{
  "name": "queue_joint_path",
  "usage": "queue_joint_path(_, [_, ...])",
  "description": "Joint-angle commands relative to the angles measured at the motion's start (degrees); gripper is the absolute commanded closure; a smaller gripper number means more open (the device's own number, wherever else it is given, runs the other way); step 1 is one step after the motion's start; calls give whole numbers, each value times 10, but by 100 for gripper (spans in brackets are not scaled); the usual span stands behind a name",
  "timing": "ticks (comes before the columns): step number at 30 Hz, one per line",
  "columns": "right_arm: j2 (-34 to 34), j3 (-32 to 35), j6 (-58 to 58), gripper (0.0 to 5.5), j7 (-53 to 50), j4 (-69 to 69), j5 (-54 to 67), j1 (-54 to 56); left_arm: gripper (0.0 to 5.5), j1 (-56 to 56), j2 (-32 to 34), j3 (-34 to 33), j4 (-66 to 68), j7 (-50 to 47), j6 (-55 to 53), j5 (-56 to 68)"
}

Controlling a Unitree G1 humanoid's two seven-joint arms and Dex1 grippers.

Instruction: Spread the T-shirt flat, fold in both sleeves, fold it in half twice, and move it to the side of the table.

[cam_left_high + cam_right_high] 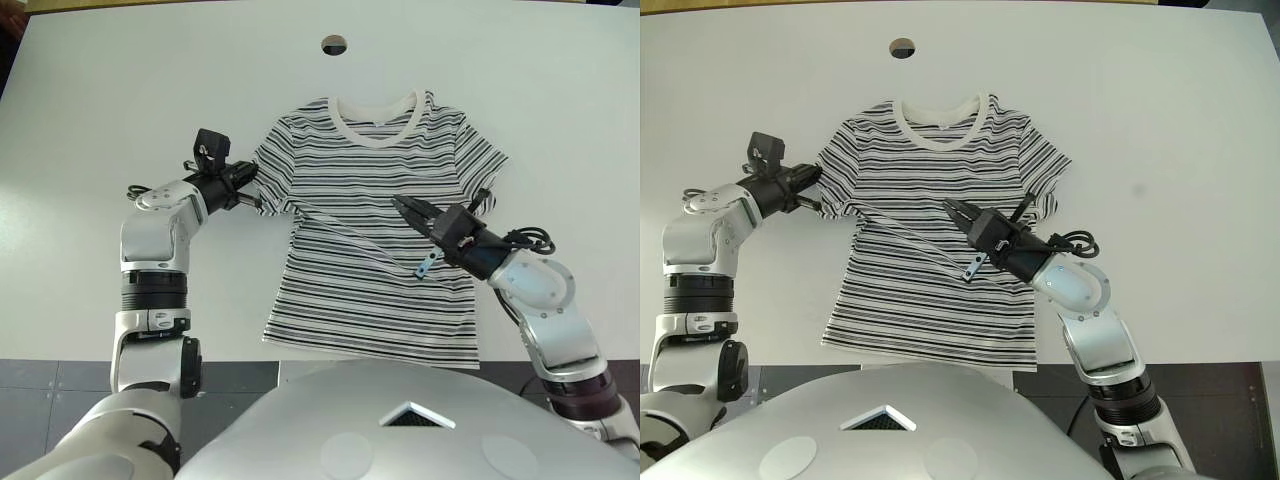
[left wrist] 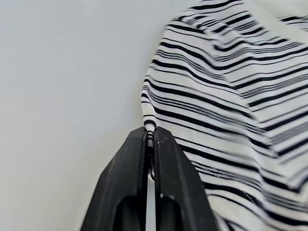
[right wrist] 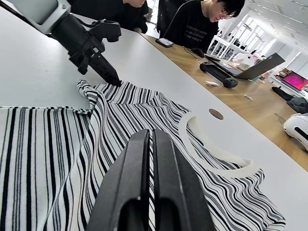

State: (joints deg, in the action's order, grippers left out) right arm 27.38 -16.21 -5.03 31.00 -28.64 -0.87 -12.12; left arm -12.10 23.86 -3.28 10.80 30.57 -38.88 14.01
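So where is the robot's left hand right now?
At the robot's left, the left hand is shut on the sleeve hem of the T-shirt, over the white table.

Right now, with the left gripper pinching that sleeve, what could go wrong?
The left gripper holds only the hem of the sleeve, so it could slip out mid-fold. The right gripper sits shut above the middle of the T-shirt, seemingly not pinning it, so a pull might drag everything.

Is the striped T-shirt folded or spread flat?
Spread: the black-and-white striped T-shirt lies open on the table, both sleeves out, hem unfolded.
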Motion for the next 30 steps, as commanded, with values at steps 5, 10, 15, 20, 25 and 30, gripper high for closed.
queue_joint_path(5, [-15, 19, 1, 540, -16, 30, -3, 24, 538, -30, -62, 29, -41, -19, -25, 17])
queue_joint_path(10, [-13, 17, 0, 540, -13, 34, -6, 25, 538, -56, -95, 45, -27, -33, -19, 12])
queue_joint_path(15, [-15, 14, 0, 540, -14, 44, -9, 27, 538, -73, -117, 50, -38, -38, -23, 18])
queue_joint_path(20, [-28, 34, -30, 540, -37, 76, -14, 52, 538, -80, -136, 53, -21, -57, -16, 9])
queue_joint_path(25, [-61, 121, -142, 540, -92, 171, 23, 111, 538, -68, -134, 66, -13, -59, -6, -2])
queue_joint_path(30, [-69, 170, -186, 540, -111, 238, 48, 151, 457, -59, -139, 74, 3, -57, 9, -7])
